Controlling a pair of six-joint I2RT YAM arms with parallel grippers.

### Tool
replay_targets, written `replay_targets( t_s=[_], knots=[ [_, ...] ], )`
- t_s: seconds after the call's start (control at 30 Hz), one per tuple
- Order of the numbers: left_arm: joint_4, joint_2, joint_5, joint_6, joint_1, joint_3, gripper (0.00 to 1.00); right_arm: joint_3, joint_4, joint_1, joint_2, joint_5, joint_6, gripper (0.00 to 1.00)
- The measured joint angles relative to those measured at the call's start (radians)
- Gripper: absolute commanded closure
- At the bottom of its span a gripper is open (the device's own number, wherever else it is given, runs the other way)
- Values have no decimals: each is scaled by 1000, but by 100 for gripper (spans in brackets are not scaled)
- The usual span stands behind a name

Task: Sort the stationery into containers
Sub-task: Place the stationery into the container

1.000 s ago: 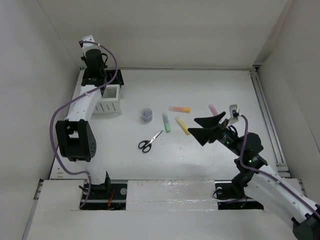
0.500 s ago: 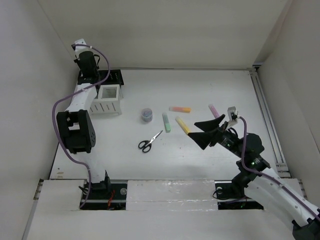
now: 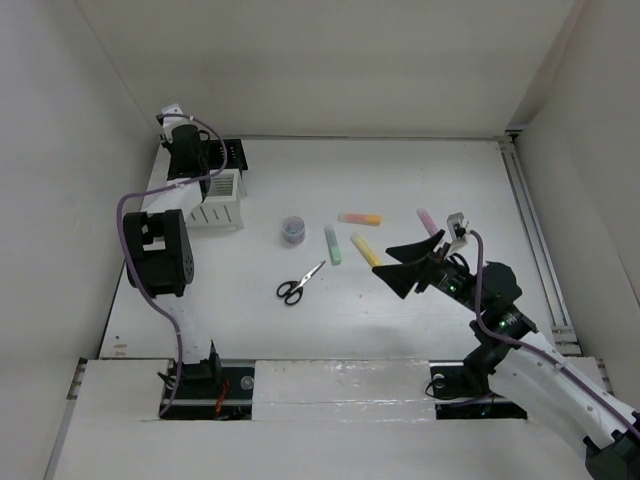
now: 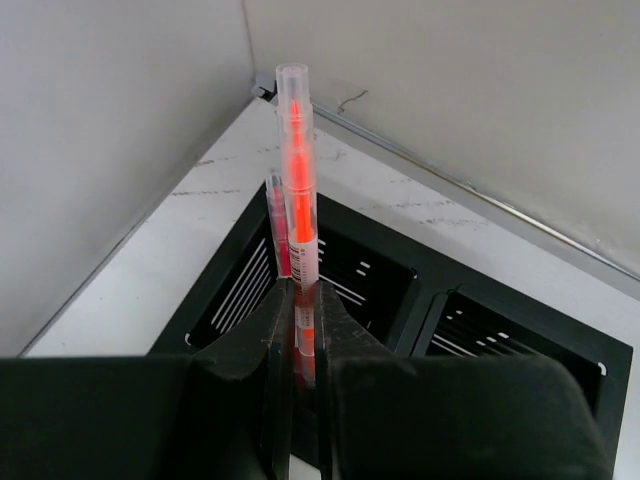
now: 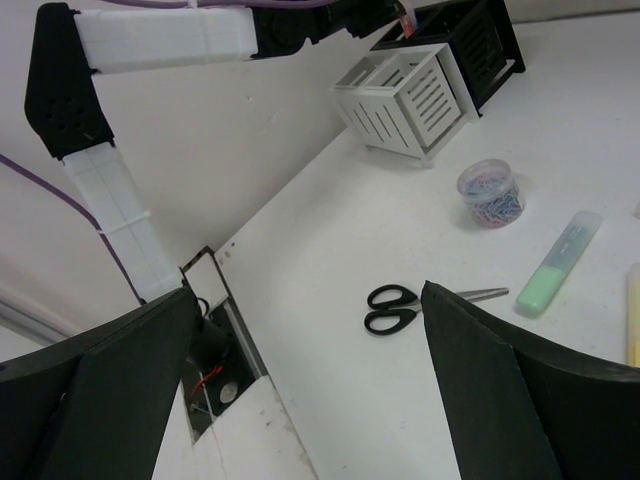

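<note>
pen [image 4: 298, 170], thin and orange-red with a clear cap, stands upright, pinched low on its barrel between the closed fingers of the left gripper [image 4: 300, 300]. it is over the near left cell of the black mesh holder [image 4: 480, 330], at the far left corner of the table [image 3: 450, 180]. its lower tip is hidden behind the fingers. a second pen [image 4: 277, 225], pinkish-red, already stands in that cell, just behind the held one. the white slatted organizer [image 3: 220, 198] sits just beside the holder, on its near side.

the right gripper [image 3: 390, 258] hangs above the table with its fingers spread wide, gripping nothing. loose on the table lie the black-handled scissors [image 3: 300, 283], the round tub [image 3: 293, 229] of coloured clips, a green marker [image 3: 333, 245], a yellow marker [image 3: 365, 251], an orange marker [image 3: 359, 218] and, nearest the right gripper's far side, a pink marker [image 3: 427, 219].
</note>
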Motion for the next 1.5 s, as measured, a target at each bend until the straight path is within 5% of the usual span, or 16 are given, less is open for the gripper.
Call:
replay_targets(
  t_s=[0.6,0.8,1.03,1.3,1.5],
  knots=[
    [9,35,-79,-93,-40,-28,100,0,-6,0,-3,0,-3,0],
    [1,35,-97,-113,-40,-27,82,0,-8,0,-3,0,-3,0],
    [-10,35,-93,-120,-40,-8,45,0,-12,0,-15,0,1,0],
    [-33,20,-100,-129,-56,-4,35,0,-23,0,-22,0,2,0],
    [-82,-100,-138,-99,-132,43,17,8,-30,0,-20,1,0,0]
  ],
)
